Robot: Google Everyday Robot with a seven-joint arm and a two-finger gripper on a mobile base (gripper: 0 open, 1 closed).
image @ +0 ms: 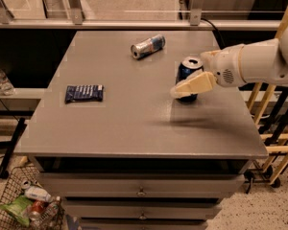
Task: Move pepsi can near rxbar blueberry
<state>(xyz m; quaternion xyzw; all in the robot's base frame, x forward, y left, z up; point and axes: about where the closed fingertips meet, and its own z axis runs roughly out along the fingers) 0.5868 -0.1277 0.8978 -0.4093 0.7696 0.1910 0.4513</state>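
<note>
The robot's thick white arm point(261, 61) is built of smooth, rounded shells and enters from the right edge of the scene. Its white wrist section point(226, 72) is a bulbous housing with a small patch of dark perforations. The cream-coloured, wedge-shaped gripper point(191, 84) sits right of centre, at middle depth.

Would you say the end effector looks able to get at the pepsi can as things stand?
Probably yes: the end effector sits right against the upright pepsi can, reaching in from the right, and nothing on the table stands between them.
</note>
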